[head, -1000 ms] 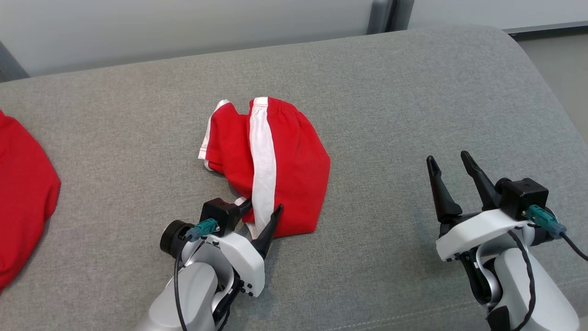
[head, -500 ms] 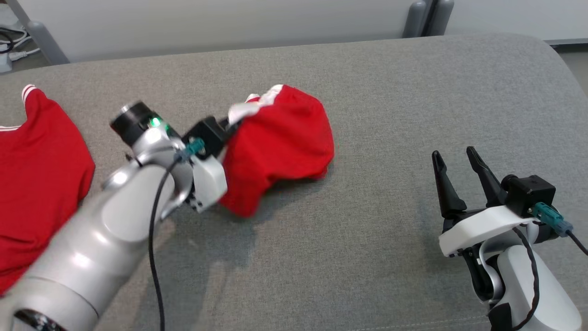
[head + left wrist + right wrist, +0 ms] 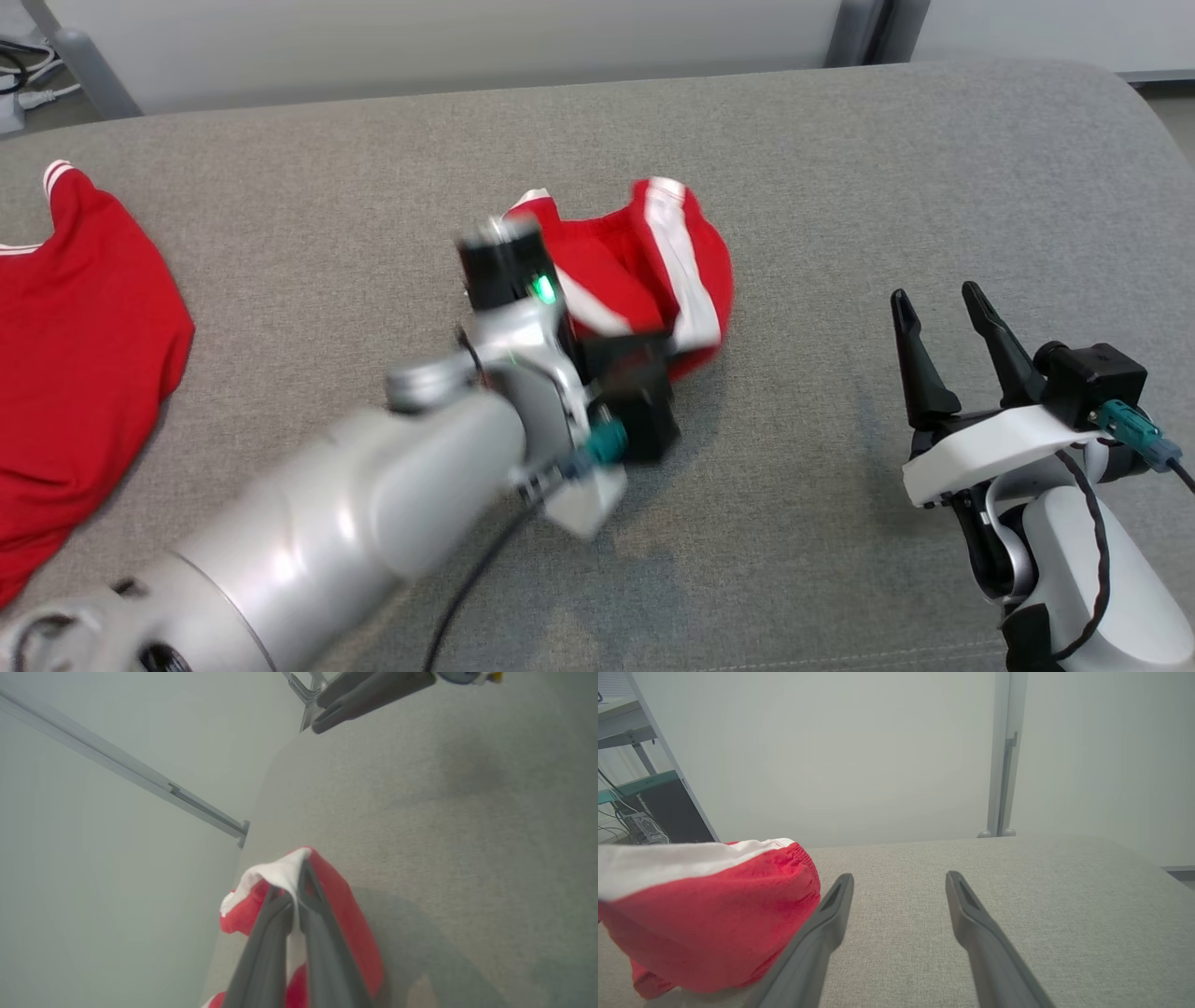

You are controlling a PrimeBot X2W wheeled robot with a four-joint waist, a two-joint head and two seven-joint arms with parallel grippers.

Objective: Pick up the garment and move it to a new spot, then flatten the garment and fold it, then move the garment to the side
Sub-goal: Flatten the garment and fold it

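The grey cushion [image 3: 840, 168] spans the scene. A red shirt [image 3: 84, 317] lies at its left edge. The garment [image 3: 616, 252], red with white stripes, sits bunched mid-cushion, its white band pinched in the clenched left gripper [image 3: 295, 891]. The right gripper [image 3: 935, 299] hangs released, near right.

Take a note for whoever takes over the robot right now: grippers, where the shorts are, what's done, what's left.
Left gripper: shut on the red shorts, pinching the white stripe.
Right gripper: open, holding nothing, over the grey cushion right of the shorts.
Shorts: bunched mid-cushion; another red garment lies far left.
Done: grasp. Left: set down at new spot, flatten, fold, move aside.
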